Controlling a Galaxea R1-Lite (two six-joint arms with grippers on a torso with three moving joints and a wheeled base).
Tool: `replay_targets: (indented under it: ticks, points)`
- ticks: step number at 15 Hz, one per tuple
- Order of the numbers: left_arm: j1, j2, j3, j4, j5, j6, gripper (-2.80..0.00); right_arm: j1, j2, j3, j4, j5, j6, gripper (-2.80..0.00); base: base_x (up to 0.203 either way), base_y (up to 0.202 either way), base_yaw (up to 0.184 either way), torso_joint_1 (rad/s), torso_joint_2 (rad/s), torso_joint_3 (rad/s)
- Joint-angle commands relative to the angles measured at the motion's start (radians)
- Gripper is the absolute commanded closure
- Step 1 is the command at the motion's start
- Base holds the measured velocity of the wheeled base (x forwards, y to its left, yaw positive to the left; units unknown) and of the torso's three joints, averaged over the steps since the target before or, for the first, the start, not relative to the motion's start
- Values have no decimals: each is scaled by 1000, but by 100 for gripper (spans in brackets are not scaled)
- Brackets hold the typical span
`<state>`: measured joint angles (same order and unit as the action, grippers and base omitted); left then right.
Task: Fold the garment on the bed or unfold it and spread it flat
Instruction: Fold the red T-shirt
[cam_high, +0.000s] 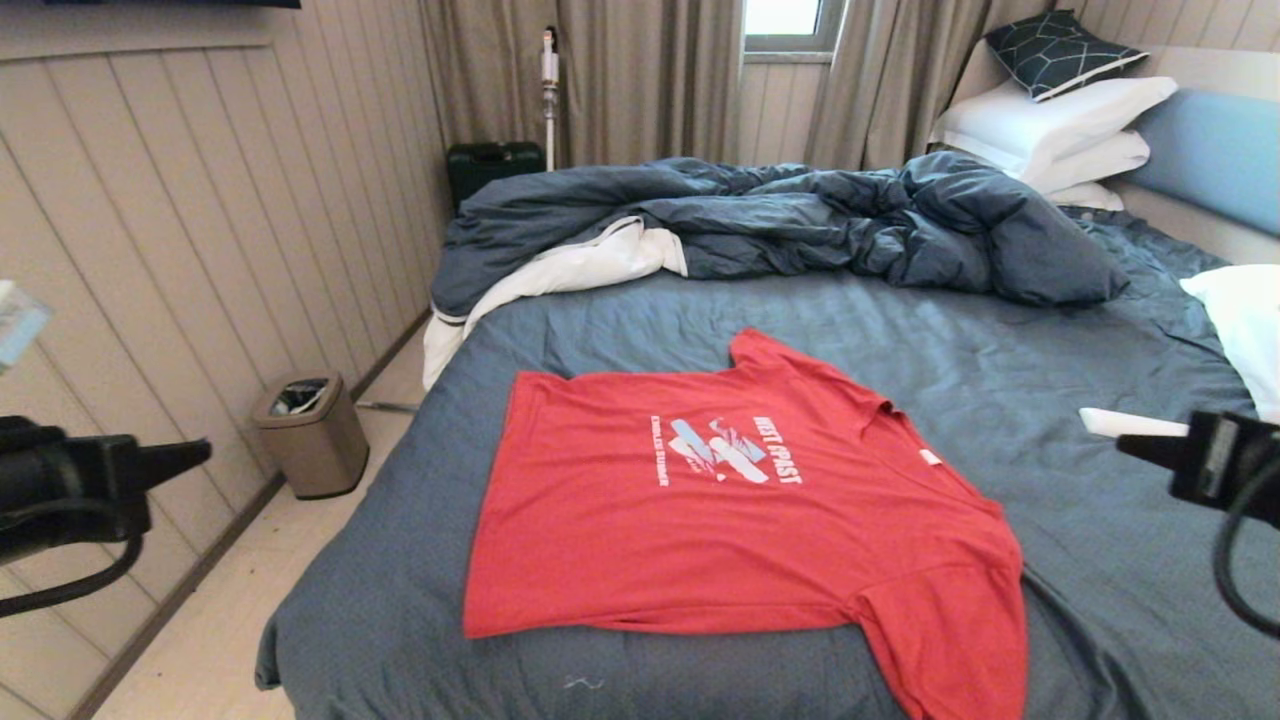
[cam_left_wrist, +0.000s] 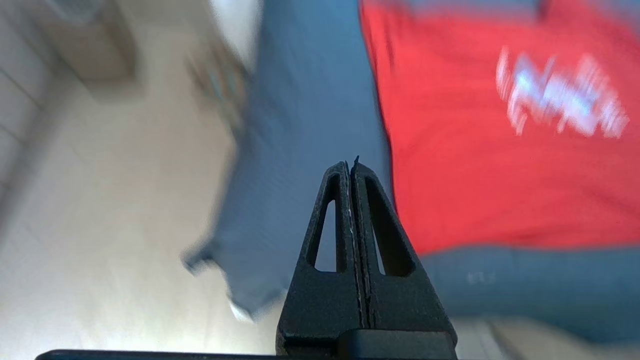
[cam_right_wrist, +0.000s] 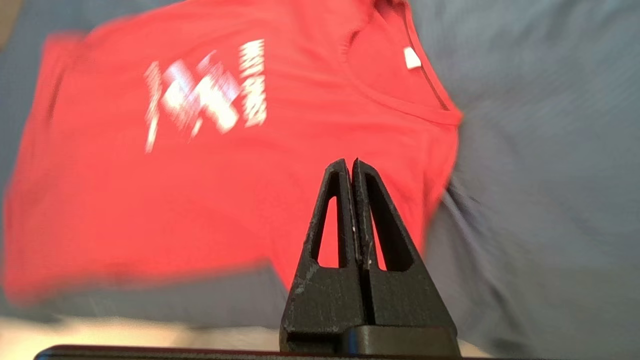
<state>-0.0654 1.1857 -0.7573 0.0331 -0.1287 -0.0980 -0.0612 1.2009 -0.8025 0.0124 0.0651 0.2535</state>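
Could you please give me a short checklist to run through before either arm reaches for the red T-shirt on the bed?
1. T-shirt lies spread flat, print up, on the bed: ok.
2. Near sleeve lies on the bed: ok.
3. Left end effector shut and empty, beside the bed, off the shirt: ok; open it before grasping.
4. Right end effector shut and empty, above the bed, off the shirt: ok; open it too.
5. Duvet bunched at the far side, apart from the shirt: ok.
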Motion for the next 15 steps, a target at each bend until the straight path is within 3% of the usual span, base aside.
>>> replay_targets:
  ticks: [1, 3, 5, 8, 10, 12, 13, 14, 15]
  points:
    - [-81, 324, -79, 9, -6, -10, 0, -115, 253, -59, -7, 55, 64, 0, 0, 0, 0, 0, 0, 0]
    - [-182, 467, -150, 24, -14, -33, 0, -241, 348, -70, -17, 148, 97, 0, 0, 0, 0, 0, 0, 0]
    - [-264, 587, -194, 31, -27, -52, 0, -309, 422, -50, -21, 199, 49, 0, 0, 0, 0, 0, 0, 0]
    - [-339, 686, -214, 57, -102, -78, 0, -304, 457, 5, -27, 234, 4, 0, 0, 0, 0, 0, 0, 0]
    - [-341, 702, -215, 76, -126, -86, 0, -291, 469, 31, -27, 315, -17, 0, 0, 0, 0, 0, 0, 0]
    - [-337, 706, -214, 74, -126, -88, 0, -286, 478, 44, -28, 338, -28, 0, 0, 0, 0, 0, 0, 0]
    - [-337, 707, -214, 73, -126, -88, 0, -279, 483, 55, -29, 340, -40, -79, 0, 0, 0, 0, 0, 0]
    - [-337, 715, -216, 72, -126, -88, 0, -269, 491, 65, -27, 340, -58, -280, 0, 0, 0, 0, 0, 0]
    - [-337, 729, -224, 69, -126, -90, 0, -259, 499, 90, -27, 339, -89, -280, 0, 0, 0, 0, 0, 0]
